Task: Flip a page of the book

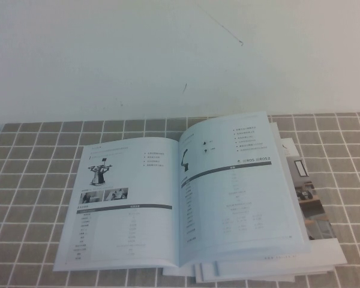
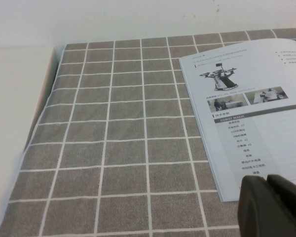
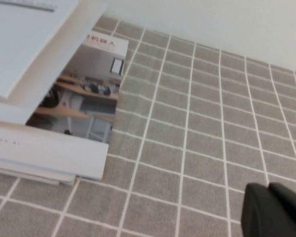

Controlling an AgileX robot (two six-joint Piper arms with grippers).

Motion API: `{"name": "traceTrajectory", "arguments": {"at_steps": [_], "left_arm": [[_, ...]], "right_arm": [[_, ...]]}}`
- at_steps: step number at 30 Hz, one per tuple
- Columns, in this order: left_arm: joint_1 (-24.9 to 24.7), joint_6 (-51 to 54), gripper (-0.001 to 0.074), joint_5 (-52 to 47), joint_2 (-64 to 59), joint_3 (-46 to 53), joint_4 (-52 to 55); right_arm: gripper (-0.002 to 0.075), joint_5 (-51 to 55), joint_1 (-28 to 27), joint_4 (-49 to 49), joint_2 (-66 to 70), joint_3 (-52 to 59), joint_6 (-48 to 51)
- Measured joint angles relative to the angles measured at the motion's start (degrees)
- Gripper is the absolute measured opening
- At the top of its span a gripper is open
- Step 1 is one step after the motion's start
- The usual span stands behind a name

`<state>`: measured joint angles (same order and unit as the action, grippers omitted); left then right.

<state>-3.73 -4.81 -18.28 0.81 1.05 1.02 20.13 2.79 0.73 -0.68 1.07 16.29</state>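
Grey checked surface (image 1: pixel 30 180) under pale wall. Lay open at centre, on stacked brochures (image 3: pixel 79 94): the book (image 1: pixel 168 204), the page (image 1: pixel 129 204) flat at left. Hovered beside its near-left corner, pressed together: left tool (image 2: pixel 267 185). Hung right of the stack, pressed together: right tool (image 3: pixel 269 190).

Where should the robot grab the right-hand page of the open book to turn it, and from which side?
Likely the page's outer edge, approached from the robot's right: it overhangs the stacked brochures, so a finger can slip under. The book lies open and flat. Right gripper hovers over bare cloth beside the stack; left gripper is near the book's left corner.
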Motion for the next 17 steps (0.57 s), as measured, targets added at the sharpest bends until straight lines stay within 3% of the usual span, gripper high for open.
{"name": "traceTrajectory", "arguments": {"at_steps": [17], "left_arm": [[0.0,0.0,-0.0003,-0.1,0.0,0.0,0.0]], "right_arm": [[-0.0003,0.2,-0.7,-0.1,0.0,0.0,-4.3]]}}
